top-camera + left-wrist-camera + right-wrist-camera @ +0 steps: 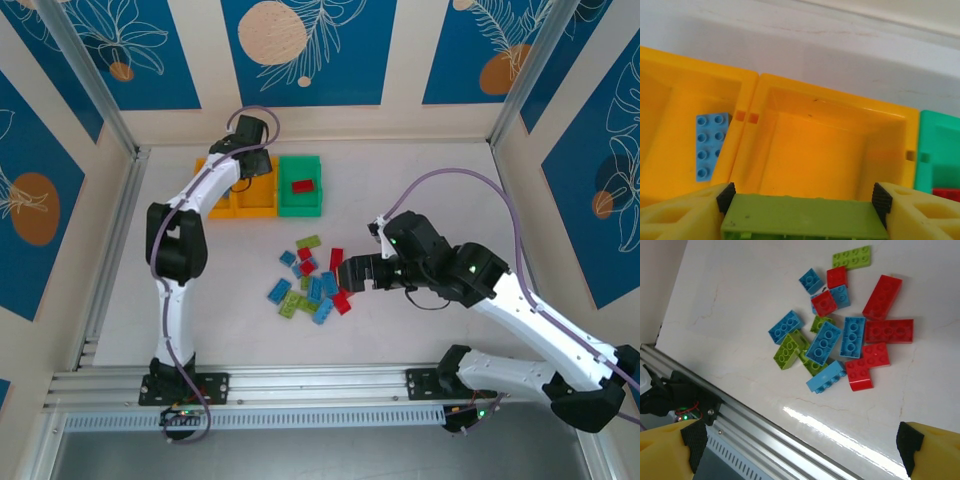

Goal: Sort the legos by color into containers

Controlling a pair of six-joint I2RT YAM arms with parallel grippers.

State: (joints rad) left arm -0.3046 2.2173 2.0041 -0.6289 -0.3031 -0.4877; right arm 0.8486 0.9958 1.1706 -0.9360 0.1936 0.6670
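Note:
My left gripper [802, 202] is shut on a lime green lego [802, 217], held across its length above the back half of the middle orange bin [830, 145], which has nothing in it. The left orange bin [670, 115] holds a blue lego [710, 146]. The green bin [937, 145] holds a red lego [946, 194]. From above, the left gripper [251, 160] hangs over the bins [257, 202]. My right gripper [346, 273] is open beside the loose pile of blue, red and green legos [312, 285], with its wide-apart fingers [682, 447] above bare table near the pile [840, 325].
An aluminium rail [320, 385] runs along the table's near edge, close to the right gripper [800, 452]. The back wall [840, 45] stands just behind the bins. Bare white table [430, 190] lies right of the green bin [300, 210].

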